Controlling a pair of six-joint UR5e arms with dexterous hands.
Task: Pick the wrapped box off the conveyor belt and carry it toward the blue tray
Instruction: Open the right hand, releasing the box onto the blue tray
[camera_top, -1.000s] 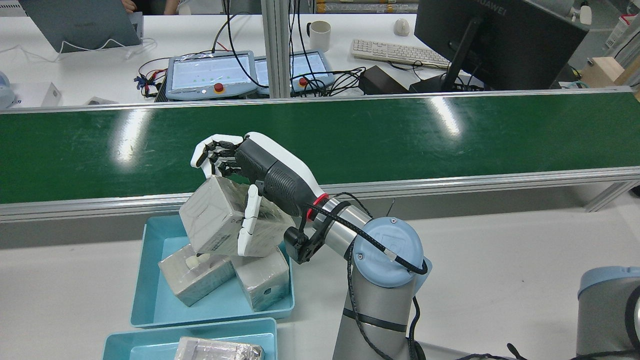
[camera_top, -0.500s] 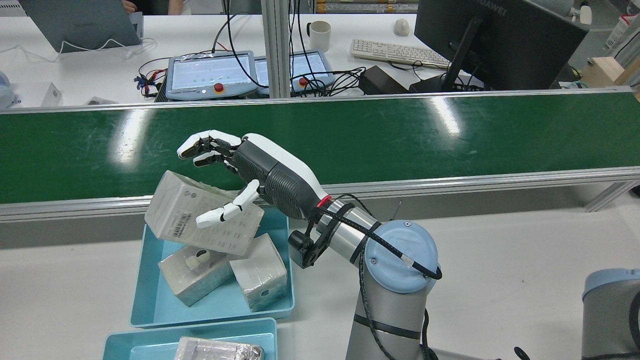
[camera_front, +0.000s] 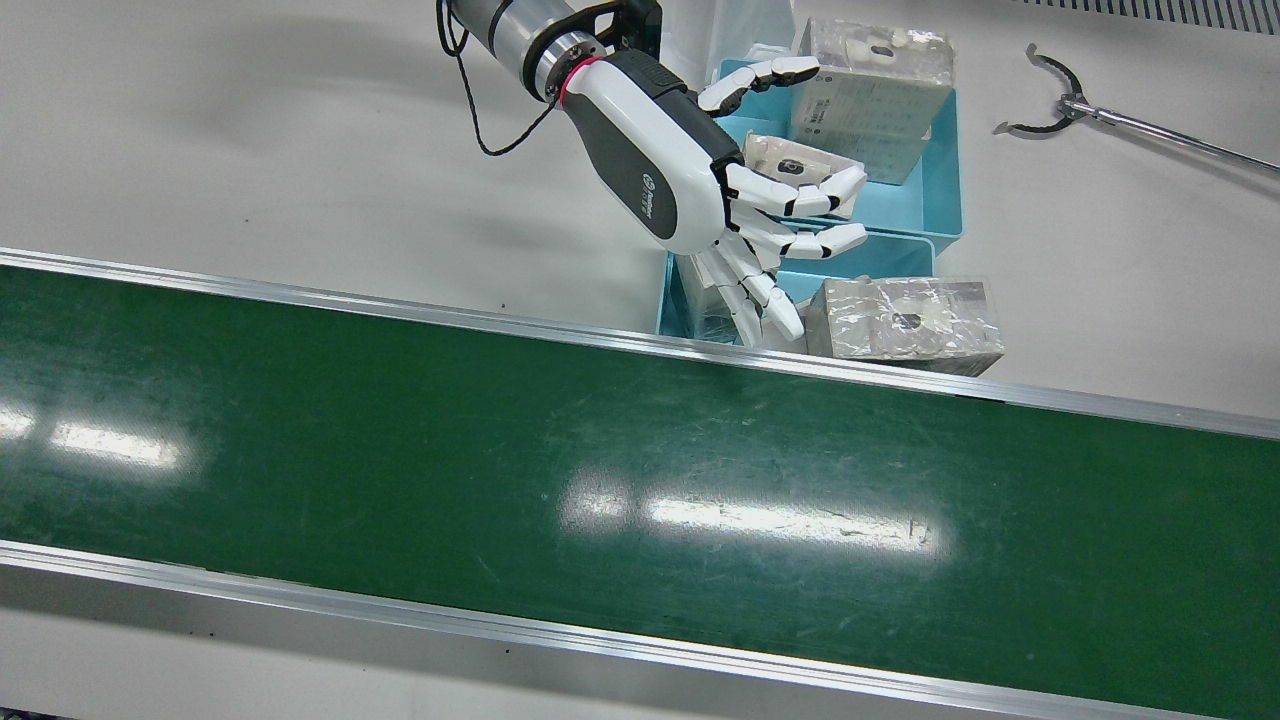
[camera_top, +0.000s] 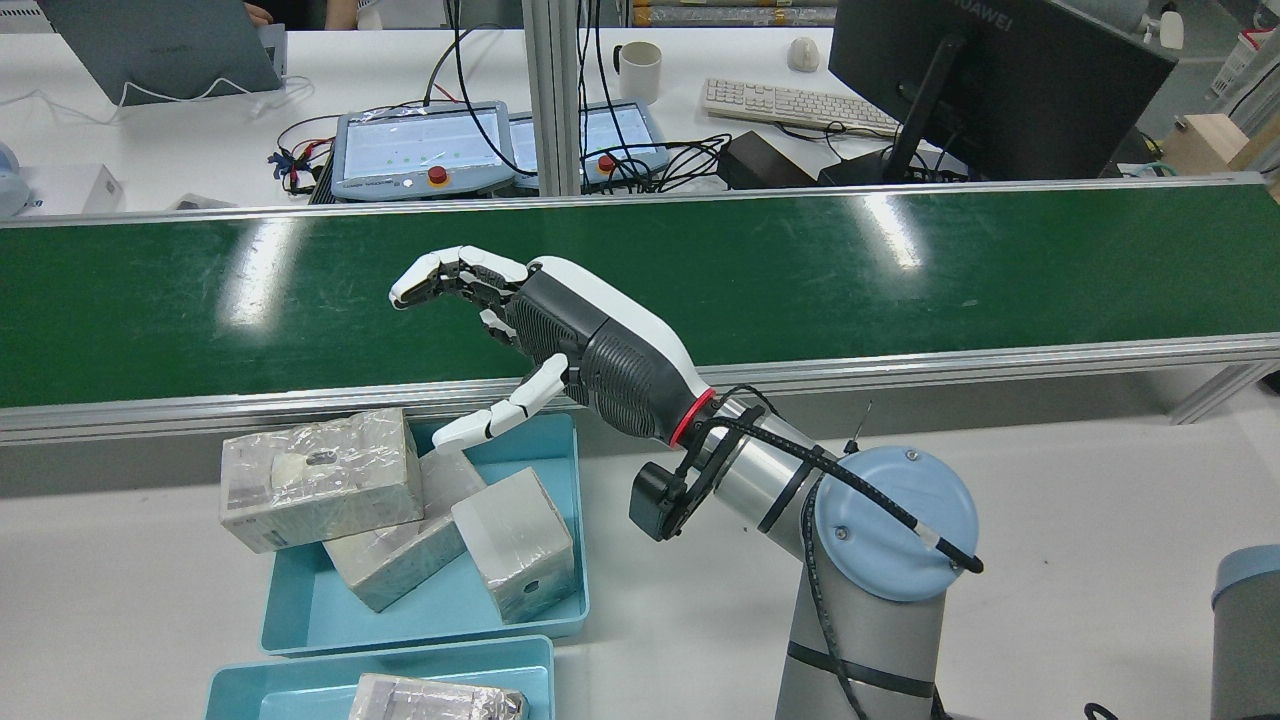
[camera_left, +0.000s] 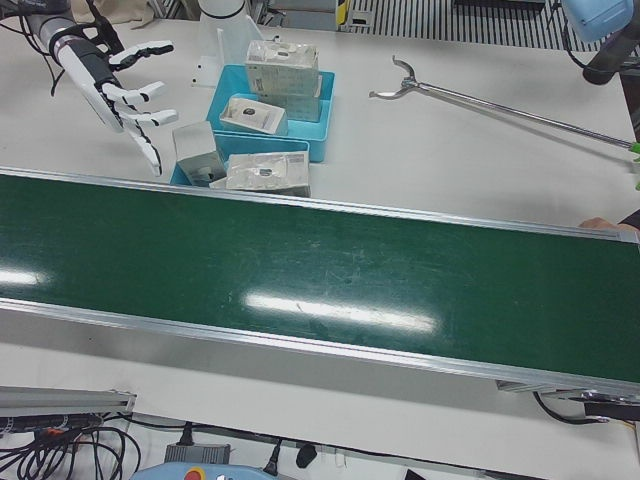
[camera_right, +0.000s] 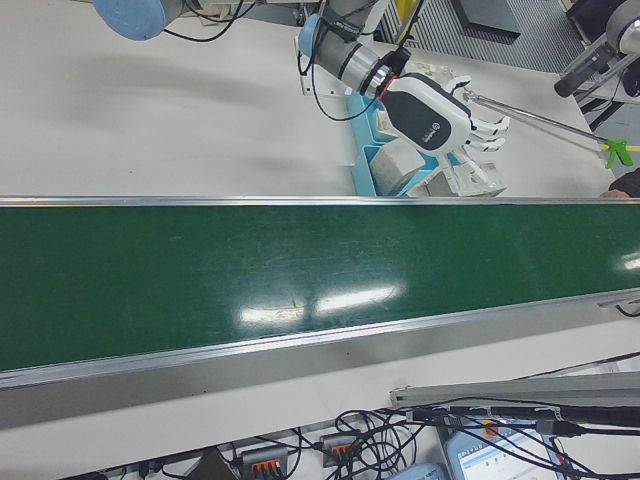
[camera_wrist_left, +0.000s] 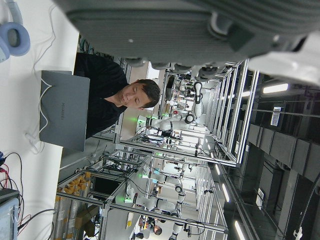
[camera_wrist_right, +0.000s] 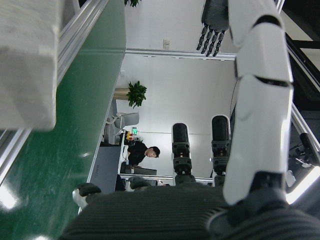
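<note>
Fingers spread and empty, the right hand (camera_top: 560, 345) hovers over the blue tray (camera_top: 430, 628). The wrapped box (camera_top: 320, 482) lies on the tray's rim, propped on another box.

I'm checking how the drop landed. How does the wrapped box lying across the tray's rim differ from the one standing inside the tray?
The rim box lies on its long side, propped on the blue tray edge and hanging out over the table. The inner box stands wholly inside the tray. The rim box looks longer, and its wrap looks more crinkled. Both are pale, film-wrapped, and untouched by the open left robot hand.
</note>
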